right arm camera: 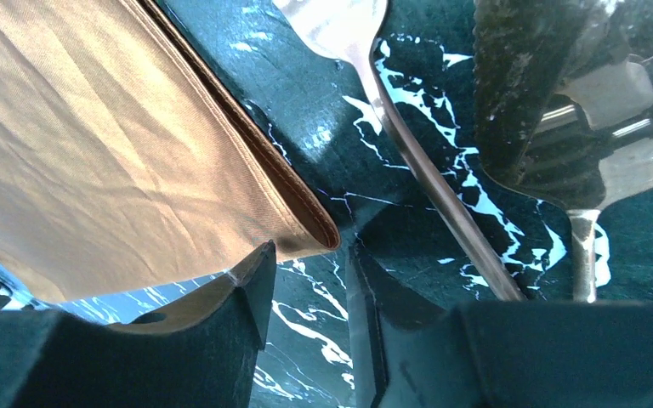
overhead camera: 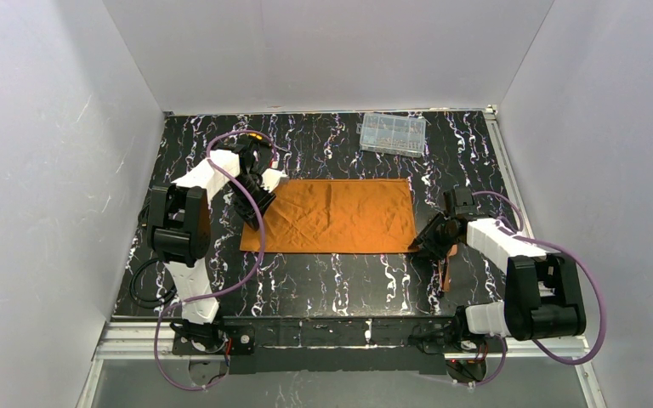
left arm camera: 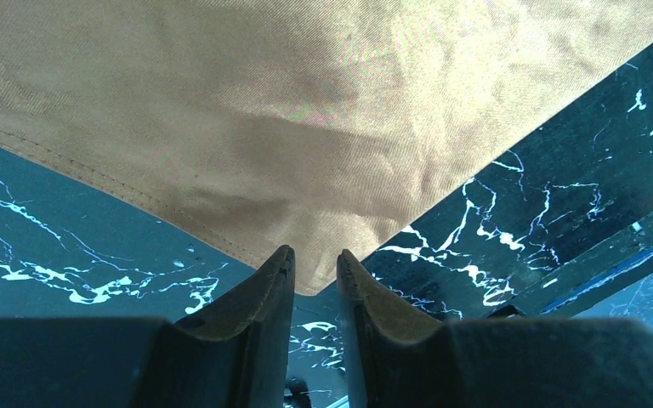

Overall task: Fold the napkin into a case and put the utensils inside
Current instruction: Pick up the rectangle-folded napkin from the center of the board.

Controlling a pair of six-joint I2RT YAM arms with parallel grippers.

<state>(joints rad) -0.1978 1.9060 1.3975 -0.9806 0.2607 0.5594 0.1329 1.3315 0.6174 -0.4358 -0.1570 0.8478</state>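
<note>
Rust-orange napkin (overhead camera: 330, 214) folded flat in the middle of the bench (overhead camera: 340, 280), left fingers (left arm camera: 264, 297) narrowly apart astride its near-left corner, right fingers (right arm camera: 238, 297) apart at its near-right corner, copper utensils (right arm camera: 429, 178) just beside.

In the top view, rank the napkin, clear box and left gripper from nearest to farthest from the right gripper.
1. napkin: near right corner at the right gripper.
2. clear box: far edge, right of centre.
3. left gripper: napkin's left end.

One napkin (overhead camera: 332, 215), two utensils (right arm camera: 442, 187), one plastic box (overhead camera: 393, 133).
</note>
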